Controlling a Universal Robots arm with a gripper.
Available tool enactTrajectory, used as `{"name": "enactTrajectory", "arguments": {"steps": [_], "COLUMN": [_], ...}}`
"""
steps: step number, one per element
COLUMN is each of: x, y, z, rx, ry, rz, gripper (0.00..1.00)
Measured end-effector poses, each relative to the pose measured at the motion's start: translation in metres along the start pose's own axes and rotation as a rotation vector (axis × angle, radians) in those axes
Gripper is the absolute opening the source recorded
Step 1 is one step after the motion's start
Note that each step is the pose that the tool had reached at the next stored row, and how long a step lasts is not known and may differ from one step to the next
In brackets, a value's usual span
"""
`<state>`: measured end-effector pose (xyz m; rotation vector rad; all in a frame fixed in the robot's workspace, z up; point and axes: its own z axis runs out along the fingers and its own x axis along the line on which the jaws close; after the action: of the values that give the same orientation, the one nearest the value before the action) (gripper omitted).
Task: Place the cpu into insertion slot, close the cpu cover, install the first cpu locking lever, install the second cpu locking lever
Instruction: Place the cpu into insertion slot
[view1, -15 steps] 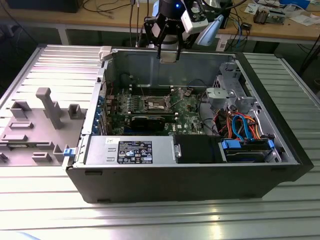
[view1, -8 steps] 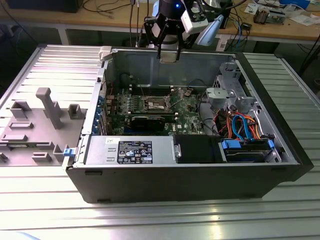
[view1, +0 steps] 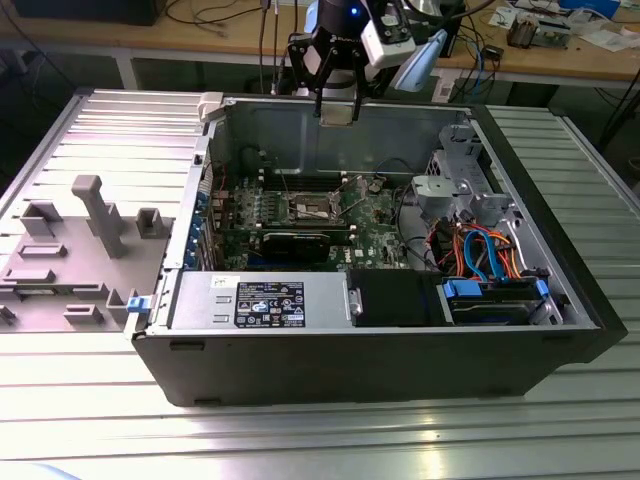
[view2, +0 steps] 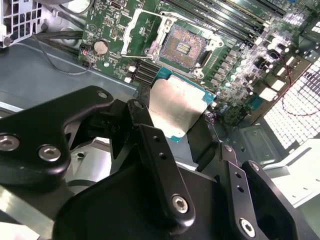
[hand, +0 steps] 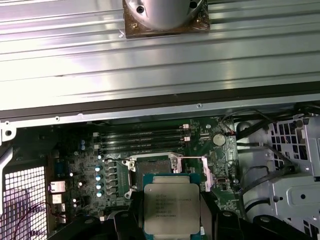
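My gripper (view1: 337, 108) hangs over the back wall of the open computer case (view1: 400, 350), shut on the cpu (view2: 175, 107), a flat square chip with a dull silver top (hand: 171, 207). The black fingers (view2: 145, 135) clamp it on two opposite edges. Below it on the green motherboard (view1: 375, 235) lies the insertion slot (view2: 182, 47), its pin grid bare (hand: 152, 164); it shows near the case's middle in the exterior view (view1: 311, 208). The cpu cover (view2: 131, 31) stands swung open beside the slot. The cpu is well above the slot and touches nothing.
Black memory slots (hand: 142, 140) run beside the socket. A power supply (view1: 260, 300) and a drive bay with blue and orange cables (view1: 490, 265) fill the case's near side. A metal drive cage (view1: 460, 175) rises at the exterior view's right. A grey fixture tray (view1: 70, 250) lies outside.
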<state>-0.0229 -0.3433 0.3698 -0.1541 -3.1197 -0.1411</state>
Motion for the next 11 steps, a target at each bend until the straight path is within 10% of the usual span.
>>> {"name": "enactTrajectory", "arguments": {"steps": [11], "x": [0.0], "y": [0.0], "z": [0.0001], "rx": [-0.0012], "ry": [-0.0057], "rz": [0.064], "gripper": [0.54]}}
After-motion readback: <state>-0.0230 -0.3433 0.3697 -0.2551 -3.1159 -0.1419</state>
